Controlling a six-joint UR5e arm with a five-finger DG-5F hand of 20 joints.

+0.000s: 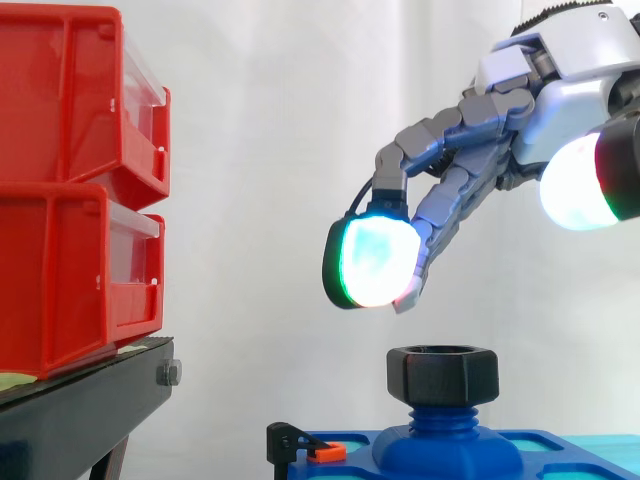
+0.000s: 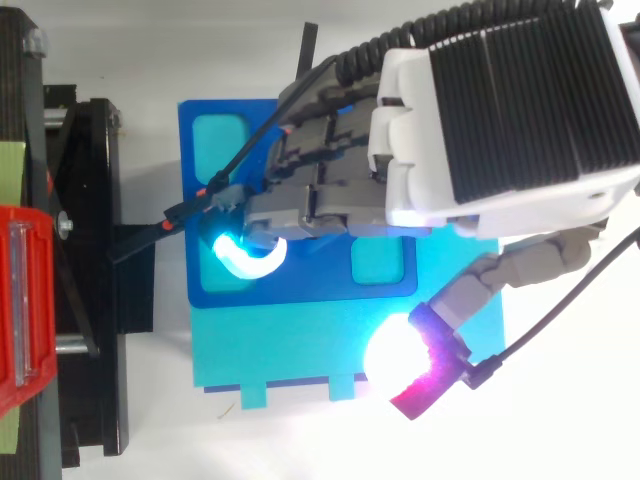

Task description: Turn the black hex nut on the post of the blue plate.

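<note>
The black hex nut (image 1: 442, 373) sits on the threaded blue post of the blue plate (image 1: 545, 445), low in the side view. The hand (image 1: 560, 110) hangs above and to the right of the nut, clear of it. Its fingers reach down and left, only slightly bent, and a glowing fingertip pad (image 1: 375, 262) hovers above the nut's left side. The thumb pad (image 1: 580, 185) stands far apart at the right, and the hand holds nothing. In the top view the hand (image 2: 500, 110) covers the nut and much of the blue plate (image 2: 215, 120).
Two stacked red bins (image 1: 70, 190) stand on a black stand (image 1: 90, 400) at the left. A small black and orange clip (image 1: 320, 450) sits at the plate's left edge. A cyan plate (image 2: 330, 340) lies under the blue one.
</note>
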